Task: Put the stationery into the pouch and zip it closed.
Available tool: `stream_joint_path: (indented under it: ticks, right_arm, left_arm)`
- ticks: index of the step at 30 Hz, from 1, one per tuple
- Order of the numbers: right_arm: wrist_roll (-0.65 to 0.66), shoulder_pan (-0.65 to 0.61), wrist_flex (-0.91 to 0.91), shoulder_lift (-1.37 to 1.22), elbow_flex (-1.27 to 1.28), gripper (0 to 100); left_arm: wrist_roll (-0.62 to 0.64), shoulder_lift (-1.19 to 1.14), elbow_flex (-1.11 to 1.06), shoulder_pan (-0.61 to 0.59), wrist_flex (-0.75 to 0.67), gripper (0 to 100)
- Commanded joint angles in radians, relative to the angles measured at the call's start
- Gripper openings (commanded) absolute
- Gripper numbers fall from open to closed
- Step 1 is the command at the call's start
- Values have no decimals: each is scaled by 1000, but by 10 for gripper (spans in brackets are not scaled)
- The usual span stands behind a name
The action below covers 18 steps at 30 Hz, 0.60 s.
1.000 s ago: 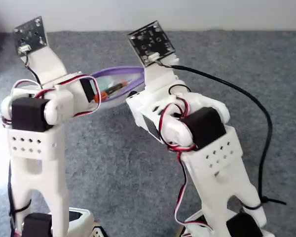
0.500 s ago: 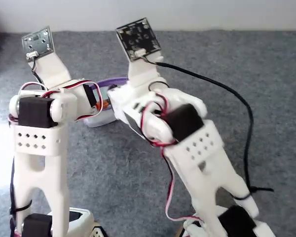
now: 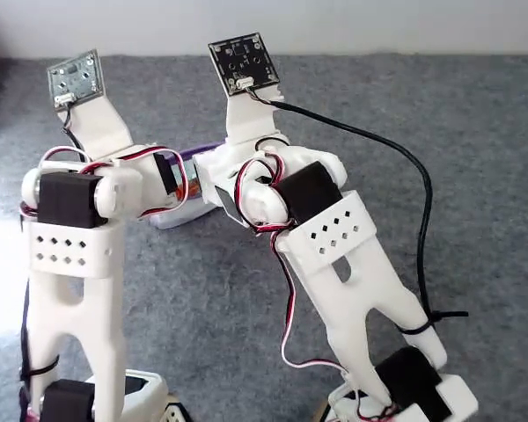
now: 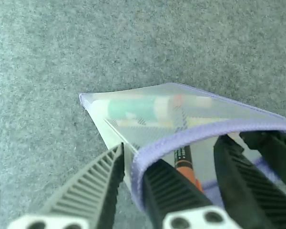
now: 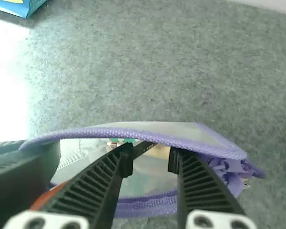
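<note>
A clear pouch with a purple zip rim lies on the grey carpet, its mouth gaping. Inside it lie a green-and-white stick and an orange-and-black pen. My left gripper is shut on the near purple rim at one end. My right gripper stands narrowly open, its tips just under the upper rim, nothing clearly held. Its dark fingers sit beside the left gripper. The bunched zip end is to one side. In the high view both arms cover most of the pouch.
Grey carpet covers the table. A black cable runs from the right arm's camera down its far side. A blue box corner lies far off. A white wall closes the back.
The right arm has swung left over the pouch until it is close to the left arm, hiding part of the pouch's open mouth. The left arm shifted only slightly.
</note>
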<state>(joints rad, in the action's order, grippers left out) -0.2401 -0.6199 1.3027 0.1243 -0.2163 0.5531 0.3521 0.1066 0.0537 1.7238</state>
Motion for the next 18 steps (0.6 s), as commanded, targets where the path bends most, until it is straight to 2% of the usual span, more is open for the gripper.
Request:
stream_joint_path:
  ticks: [1,3,5,13,18]
  right_arm:
    - [34,45,51,-15,-12,228]
    - [74,47,51,-15,-14,293]
    - [86,47,42,-16,-15,298]
    - [126,45,84,-5,-17,222]
    - [141,53,77,-15,-17,221]
  left_arm:
    - [12,41,10,-6,28,104]
    - [14,43,10,-11,28,179]
    - [15,43,10,-15,28,216]
    - [41,35,8,-61,28,216]
    - [40,41,8,-60,28,129]
